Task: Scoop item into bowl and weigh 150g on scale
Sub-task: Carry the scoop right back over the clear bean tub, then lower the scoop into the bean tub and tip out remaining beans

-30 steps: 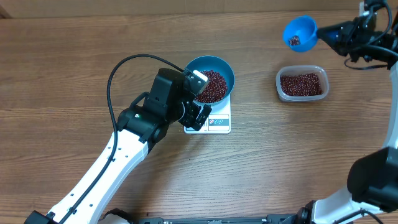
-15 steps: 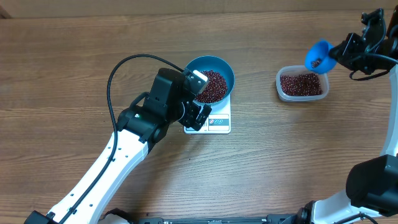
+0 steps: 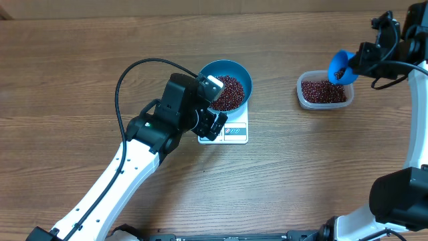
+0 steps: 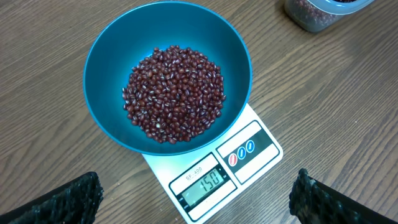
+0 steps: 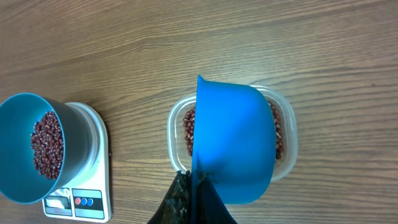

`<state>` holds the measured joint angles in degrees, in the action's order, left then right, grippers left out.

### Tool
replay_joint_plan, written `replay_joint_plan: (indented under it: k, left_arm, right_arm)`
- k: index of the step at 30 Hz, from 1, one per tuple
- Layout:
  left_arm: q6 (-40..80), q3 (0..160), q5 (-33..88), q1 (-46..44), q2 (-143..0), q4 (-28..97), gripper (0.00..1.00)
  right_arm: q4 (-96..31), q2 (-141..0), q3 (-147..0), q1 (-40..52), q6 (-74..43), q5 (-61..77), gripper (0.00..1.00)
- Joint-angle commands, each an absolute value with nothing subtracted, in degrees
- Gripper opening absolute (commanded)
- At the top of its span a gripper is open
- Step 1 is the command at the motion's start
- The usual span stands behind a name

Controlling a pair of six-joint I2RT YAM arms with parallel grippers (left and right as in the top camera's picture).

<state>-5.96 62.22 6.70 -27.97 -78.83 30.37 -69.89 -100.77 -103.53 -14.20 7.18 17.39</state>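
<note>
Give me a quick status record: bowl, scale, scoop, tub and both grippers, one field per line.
bowl: blue, sits on the scale, holds a heap of beans
scale: white, display reads 150
scoop: blue, tipped above the tub
tub: clear, partly filled with beans, on the table apart from the scale
right gripper: shut on the scoop's handle
left gripper: open, empty, at the scale's display end
</note>
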Motion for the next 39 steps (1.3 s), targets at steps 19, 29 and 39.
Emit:
replay_joint_plan:
  k: [19, 29, 39]
  left_arm:
    - [-5.1, 62.1, 7.1, -27.7, -78.7, 30.2, 1.0]
    - [-5.1, 62.1, 7.1, -27.7, -78.7, 30.2, 1.0]
    - [-5.1, 62.1, 7.1, -27.7, -78.7, 30.2, 0.99]
  right_arm:
    - [-71.4, -99.5, -105.1, -6.3, 9.5, 0.2, 0.04]
    - [-71.3, -100.0, -105.0, -2.2, 7.1, -10.0, 0.04]
    - [-70.5, -100.1, -105.0, -2.2, 6.9, -11.2, 0.04]
